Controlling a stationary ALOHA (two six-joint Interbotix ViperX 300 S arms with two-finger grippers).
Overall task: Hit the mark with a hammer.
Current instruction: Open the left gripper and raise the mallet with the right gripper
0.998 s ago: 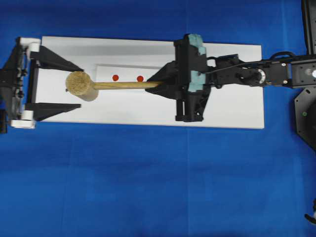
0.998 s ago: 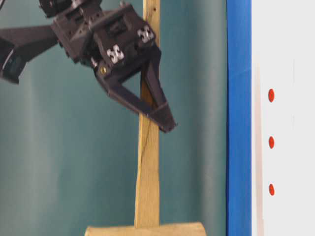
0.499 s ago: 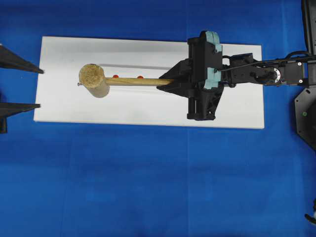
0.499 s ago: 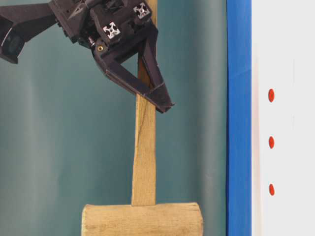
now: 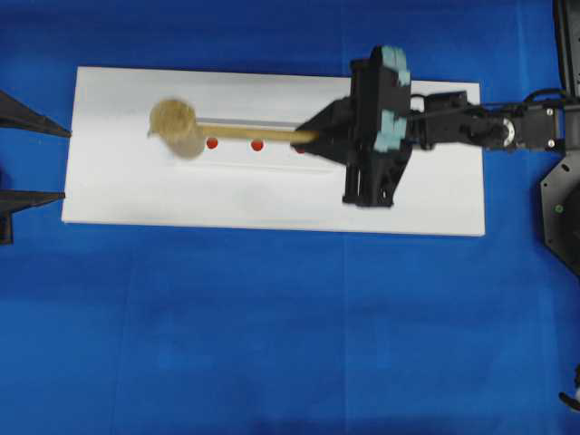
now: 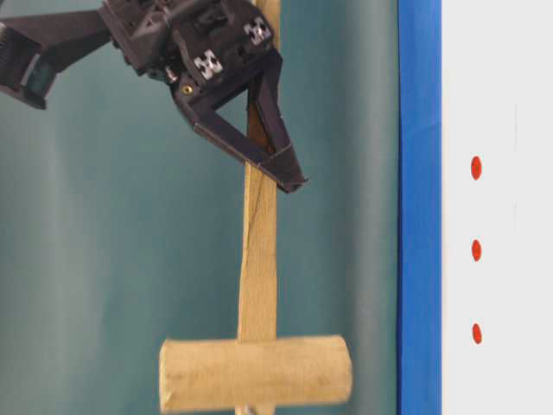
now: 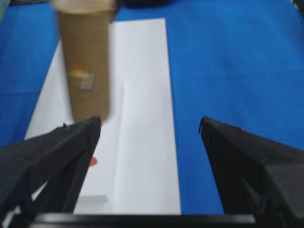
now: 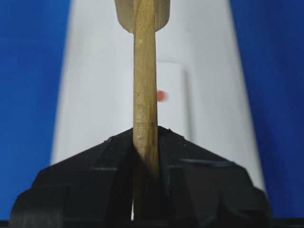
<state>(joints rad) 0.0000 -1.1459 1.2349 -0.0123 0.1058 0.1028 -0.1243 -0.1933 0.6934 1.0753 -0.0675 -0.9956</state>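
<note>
The hammer (image 5: 177,128), a light wooden mallet, hangs in the air over the raised white block (image 5: 237,158). My right gripper (image 5: 313,136) is shut on its flat handle (image 8: 145,71). Three red dots sit in a row on the block. The top one in the table-level view (image 6: 476,167) looks slightly largest and is the mark. Overhead it lies half hidden beside the right fingertips (image 5: 300,149). The mallet head (image 6: 255,373) is over the board, past the far end dot (image 5: 211,143). My left gripper (image 7: 149,122) stands open and empty at the board's left end.
The block lies on a flat white board (image 5: 272,207) on a blue cloth (image 5: 272,344). The right arm's base (image 5: 562,204) stands at the right edge. A teal backdrop (image 6: 104,303) fills the table-level view.
The left gripper drew back off the board to the left edge. The right gripper shifted right and toward the far edge with the hammer; its head now blurs with motion.
</note>
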